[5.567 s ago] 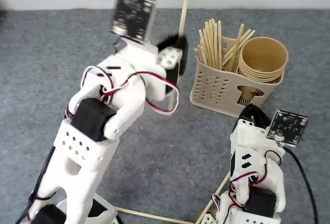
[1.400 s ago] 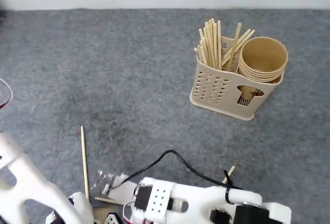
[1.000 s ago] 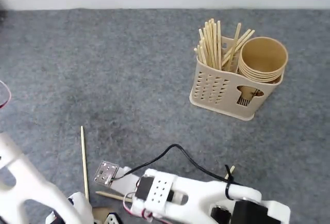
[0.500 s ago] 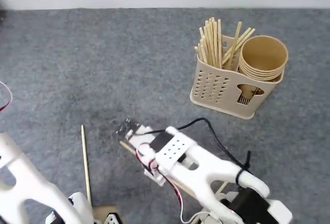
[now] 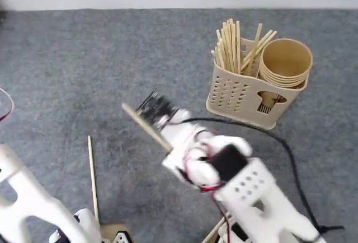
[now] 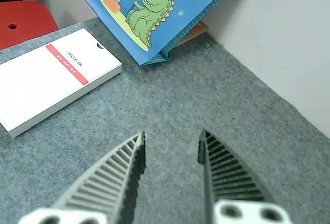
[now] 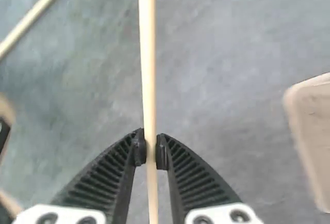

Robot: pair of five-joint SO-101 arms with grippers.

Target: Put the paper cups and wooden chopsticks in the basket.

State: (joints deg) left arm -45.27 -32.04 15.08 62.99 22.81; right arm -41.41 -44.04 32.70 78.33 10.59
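- Bottom edge of the high view: a short chopstick end [image 5: 216, 230] shows on the grey carpet [image 5: 84, 58], just beside the base of the right arm [image 5: 251, 192].
- Lower left of the high view: a loose chopstick [image 5: 92, 176] lies flat on the carpet, running almost straight up the frame, close to the white left arm [image 5: 22, 198].
- Left gripper [image 6: 171, 141]: released — fingers spread with nothing between them, over bare carpet. Beyond it lie a white box [image 6: 51, 79], a blue dinosaur-print bag [image 6: 160, 12] and a red object [image 6: 23, 20].
- Right gripper [image 7: 147, 149]: clenched on the held chopstick [image 7: 147, 53], a pad pressed to each side of the stick. In the high view the stick sits left of centre, slanted, its upper-left end free.
- Right wrist view: a further chopstick [image 7: 33, 12] lies on the carpet beyond the gripper, and a beige corner of the basket [image 7: 312, 131] shows at the frame edge.
- Upper right of the high view: the basket stands upright, well apart from the held stick. A bundle of chopsticks [image 5: 232, 44] stands in its left compartment — a stack of paper cups [image 5: 285, 61] fills the right one.
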